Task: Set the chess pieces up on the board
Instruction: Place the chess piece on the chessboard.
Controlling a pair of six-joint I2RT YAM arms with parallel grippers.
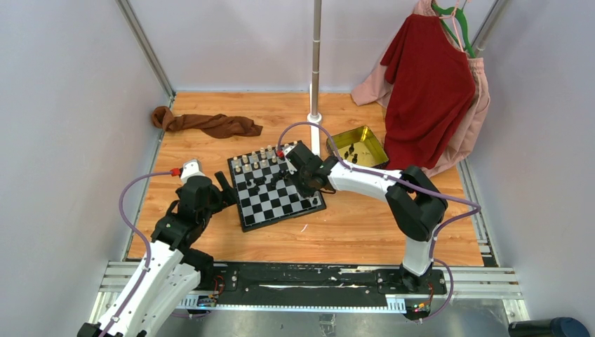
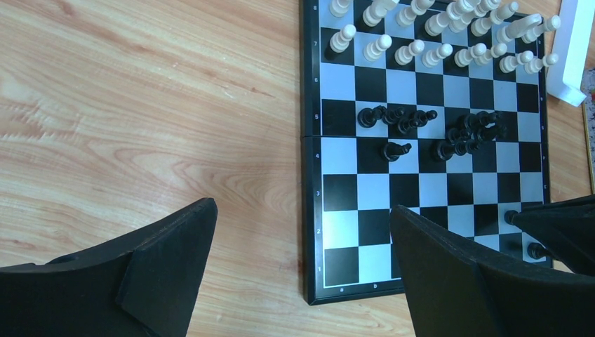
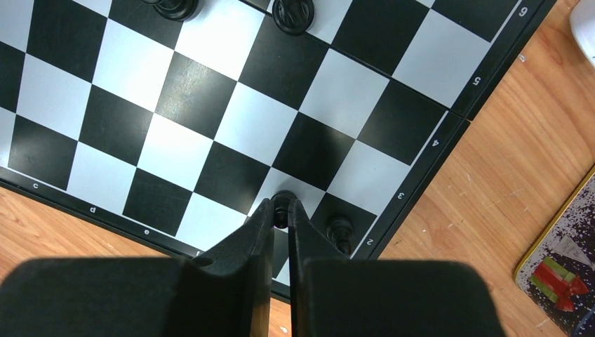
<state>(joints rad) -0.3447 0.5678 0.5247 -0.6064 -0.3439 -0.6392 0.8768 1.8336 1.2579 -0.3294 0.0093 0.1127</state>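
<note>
- Chess pieces (image 2: 410, 51): the pale ones stand in two rows at the far end of the board (image 2: 372, 84). The black pieces (image 2: 403, 119) mid-board stand upright in a loose cluster.
- Right gripper (image 3: 281, 205): jaws closed on one small black piece (image 3: 283, 199), held upright by its head, low over a square near the board's near right corner. I cannot tell whether its base touches the square.
- Second black piece (image 3: 340, 228): stands just beside the held one, toward the board's edge, apart from the fingers.
- Left gripper (image 2: 302, 207): jaws wide open and holding nothing, hanging over the board's left border and the wooden table (image 2: 140, 105).
- Key relation: the black cluster stands ahead of the left jaws and to their right, and a few squares beyond the right gripper's tips. The right arm looks the nearer.
- Judgement: the release calls for a straight lift, since the neighbouring piece is close enough to be knocked.
- Yellow tin (image 3: 561, 274): sits on the table off the board's right side.
</note>
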